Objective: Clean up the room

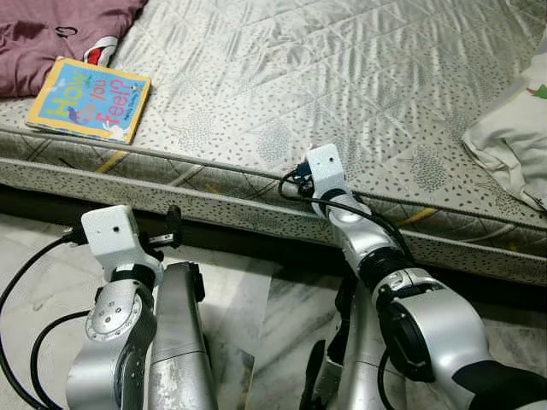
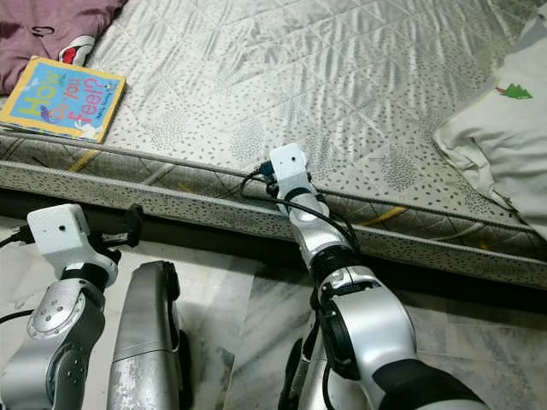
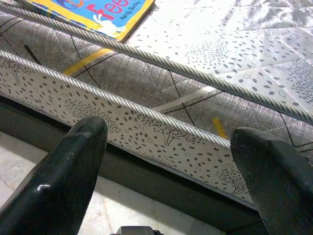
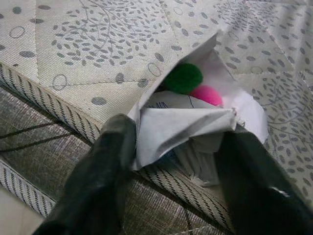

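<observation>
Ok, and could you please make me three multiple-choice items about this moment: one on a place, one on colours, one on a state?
1. Where does the picture book lie?
A. On the floor
B. On the mattress, near its edge, to the robot's left
C. Under the robot's right arm

2. Which colours have the two round shapes on the white paper in the right wrist view?
A. Green and pink
B. Blue and yellow
C. Both black

3. What is the state of the left gripper?
A. Shut on the book
B. Open and holding nothing
C. Shut on a cable

Answers:
1 B, since the book rests on the quilted top beside the piped edge.
2 A, since a green shape sits beside a pink shape.
3 B, since its fingers stand wide apart, with the mattress side seen between them.
</observation>
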Tool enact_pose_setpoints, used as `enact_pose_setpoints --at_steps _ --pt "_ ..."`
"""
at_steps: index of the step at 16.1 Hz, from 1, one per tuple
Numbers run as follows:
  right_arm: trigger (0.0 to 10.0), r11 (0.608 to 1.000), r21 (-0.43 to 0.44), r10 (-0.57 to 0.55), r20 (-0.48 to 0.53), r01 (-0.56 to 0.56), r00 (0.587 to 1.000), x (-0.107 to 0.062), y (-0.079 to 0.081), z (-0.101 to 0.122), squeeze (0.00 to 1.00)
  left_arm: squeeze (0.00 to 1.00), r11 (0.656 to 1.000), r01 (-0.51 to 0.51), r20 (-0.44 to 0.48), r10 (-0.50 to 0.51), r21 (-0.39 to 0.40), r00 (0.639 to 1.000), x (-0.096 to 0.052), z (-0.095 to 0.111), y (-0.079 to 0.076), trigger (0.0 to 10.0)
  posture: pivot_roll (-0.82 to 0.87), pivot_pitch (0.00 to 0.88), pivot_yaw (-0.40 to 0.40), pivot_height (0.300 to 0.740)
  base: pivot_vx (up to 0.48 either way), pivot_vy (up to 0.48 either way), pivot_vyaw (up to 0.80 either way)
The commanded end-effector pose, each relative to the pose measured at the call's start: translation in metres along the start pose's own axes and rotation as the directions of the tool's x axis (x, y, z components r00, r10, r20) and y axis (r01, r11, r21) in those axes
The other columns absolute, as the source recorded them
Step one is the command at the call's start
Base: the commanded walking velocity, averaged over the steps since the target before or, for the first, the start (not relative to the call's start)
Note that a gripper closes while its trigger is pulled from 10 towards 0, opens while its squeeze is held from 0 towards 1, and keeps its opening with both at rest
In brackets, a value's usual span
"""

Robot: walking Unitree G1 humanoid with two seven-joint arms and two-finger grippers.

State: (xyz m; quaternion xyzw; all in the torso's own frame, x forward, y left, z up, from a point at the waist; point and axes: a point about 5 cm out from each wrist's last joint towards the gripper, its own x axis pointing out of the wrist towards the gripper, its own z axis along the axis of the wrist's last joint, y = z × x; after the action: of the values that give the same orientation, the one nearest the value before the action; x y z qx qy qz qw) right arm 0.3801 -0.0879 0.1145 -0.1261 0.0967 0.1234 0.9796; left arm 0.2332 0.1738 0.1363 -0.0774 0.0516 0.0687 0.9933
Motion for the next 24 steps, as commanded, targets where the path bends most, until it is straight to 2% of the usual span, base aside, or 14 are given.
enact_pose_setpoints --at_steps 1,11,18,21,24 --pt "0.0 1.0 0.015 0.016 -0.038 -0.015 0.999 -0.001 0.004 -0.007 0.0 0.0 1.0 -0.012 -0.019 0.012 0.005 1.0 0.0 -0.004 0.002 10.0 0.22 0.243 -0.068 0.499 0.0 0.0 0.0" --pt "0.0 0.999 0.05 0.014 -0.025 -0.013 1.0 0.0 0.005 -0.004 0.0 0.0 1.0 -0.006 -0.004 0.006 0.002 1.0 0.008 -0.002 -0.001 10.0 0.22 0.216 -0.068 0.499 0.0 0.0 0.0" --pt "0.0 0.991 0.132 -0.005 -0.006 0.006 1.0 0.001 -0.001 0.0 0.0 0.0 1.0 0.008 0.039 -0.008 -0.014 0.999 0.027 0.002 -0.007 10.0 0.18 0.106 -0.064 0.499 0.0 0.0 0.0" --pt "0.0 0.983 0.183 -0.018 -0.002 0.018 1.0 0.0 -0.005 -0.001 0.0 0.0 1.0 0.012 0.082 -0.011 -0.014 0.997 0.043 0.011 -0.008 10.0 0.15 0.044 -0.057 0.499 0.0 0.0 0.0" --pt "0.0 0.968 0.248 -0.06 0.058 0.044 0.997 -0.003 -0.014 0.002 0.0 0.0 1.0 0.016 0.106 -0.014 -0.014 0.994 0.057 0.014 -0.009 10.0 0.1 0.0 -0.047 0.499 0.0 0.0 0.0"
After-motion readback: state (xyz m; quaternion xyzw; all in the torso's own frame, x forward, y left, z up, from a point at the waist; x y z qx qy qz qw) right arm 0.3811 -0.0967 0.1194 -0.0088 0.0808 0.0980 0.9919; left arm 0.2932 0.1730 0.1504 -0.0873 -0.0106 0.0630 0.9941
